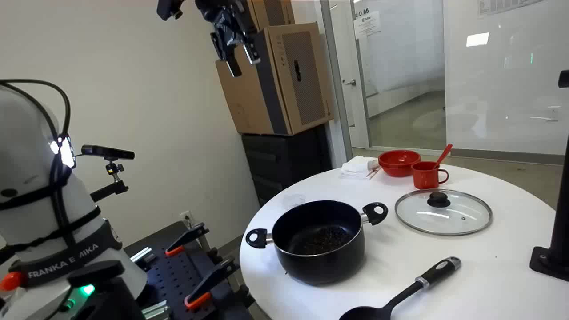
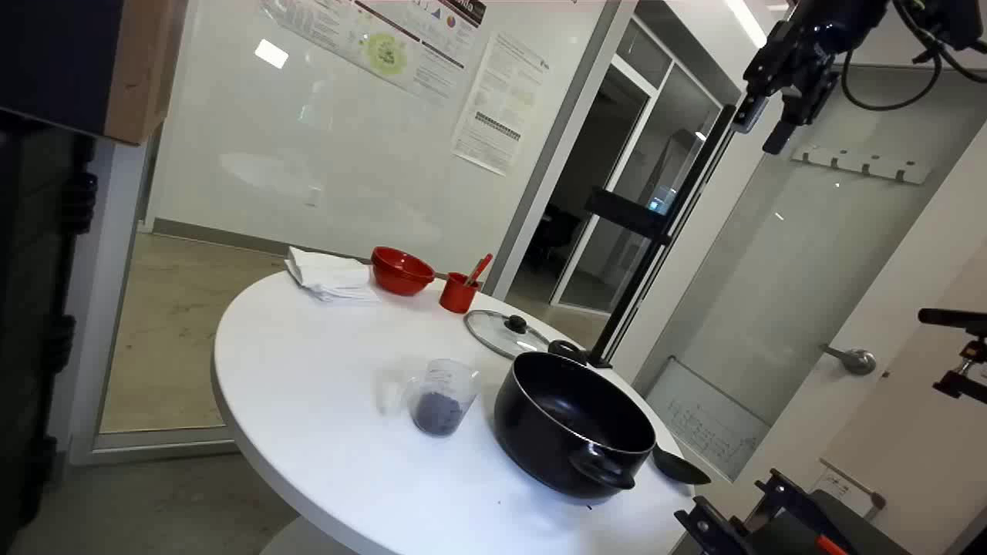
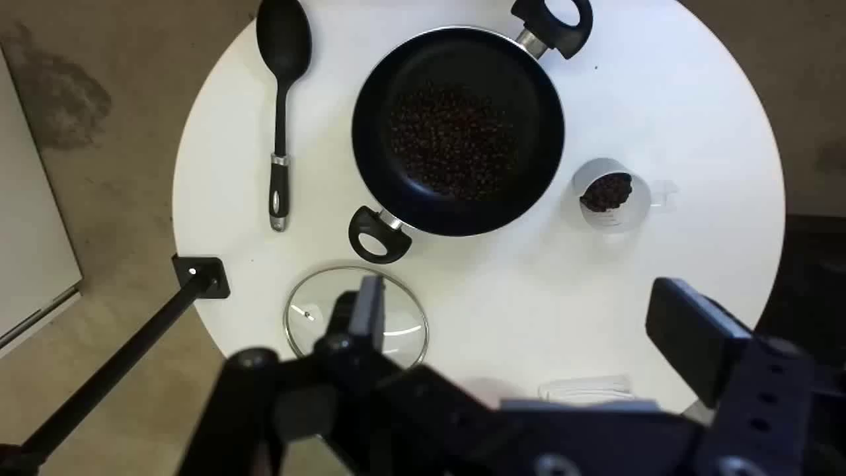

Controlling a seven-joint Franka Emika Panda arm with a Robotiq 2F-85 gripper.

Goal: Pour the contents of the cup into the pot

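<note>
Cup stands beside pot; gripper spread, empty, well above. Off-centre closing could tip it, scattering beans across counter.

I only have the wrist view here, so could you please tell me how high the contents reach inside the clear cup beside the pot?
Observer: In an exterior view, the dark contents fill roughly the lower half of the clear cup.
Operator: Thank you; is anything out of my sight?
Observer: Yes, both exterior views show a red mug close by the glass lid.
Operator: And could you tell me how high the jaws are?
Observer: Both exterior views show the jaws hanging high above the table, well over the level of the rim of the pot.
</note>
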